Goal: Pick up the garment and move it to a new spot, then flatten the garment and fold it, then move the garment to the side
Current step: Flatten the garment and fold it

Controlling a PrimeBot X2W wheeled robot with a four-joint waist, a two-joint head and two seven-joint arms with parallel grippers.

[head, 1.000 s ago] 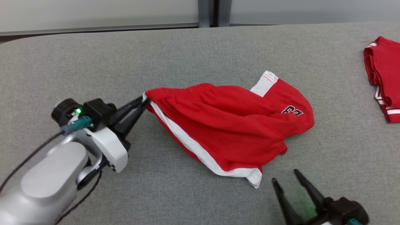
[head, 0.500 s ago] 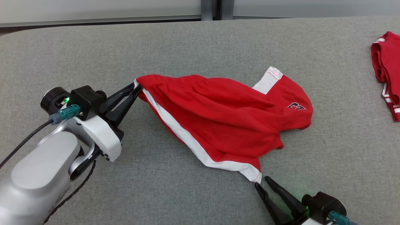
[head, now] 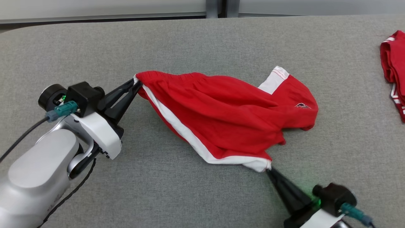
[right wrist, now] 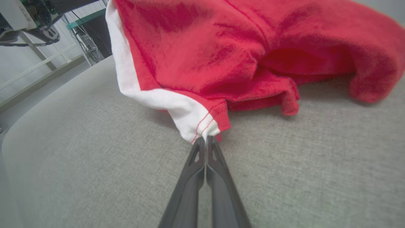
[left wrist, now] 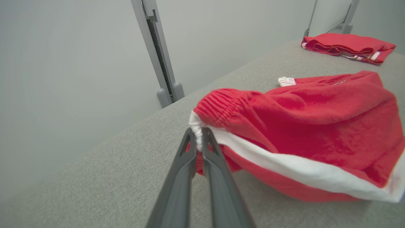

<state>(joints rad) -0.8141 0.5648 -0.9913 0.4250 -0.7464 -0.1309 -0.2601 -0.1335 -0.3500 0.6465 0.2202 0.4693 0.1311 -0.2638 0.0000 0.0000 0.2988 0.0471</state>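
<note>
Lying bunched and part-lifted between the two sets of jaws: the garment [head: 227, 117], red shorts with a white side stripe [head: 177, 125], sagging onto the grey tabletop [head: 190, 44] on the side away from both grips. Clamped by the left jaws at the waistband corner [head: 142, 77], closed tight on the white seam end. Pinched by the right jaws at the leg hem corner [head: 260, 164], tips pressed together on the white cuff. Stripe edge strung between the two grips, not yet taut.

Judged as the flattening step: two corners of one side in hand, fabric beyond rumpled and doubled over. Next move likely calling for drawing the jaws apart along the stripe, lifting slightly, then dragging to spread the rest flat without losing either thin pinch.

Well beyond the right jaws, a second red garment [head: 394, 63], apart from the work.
</note>
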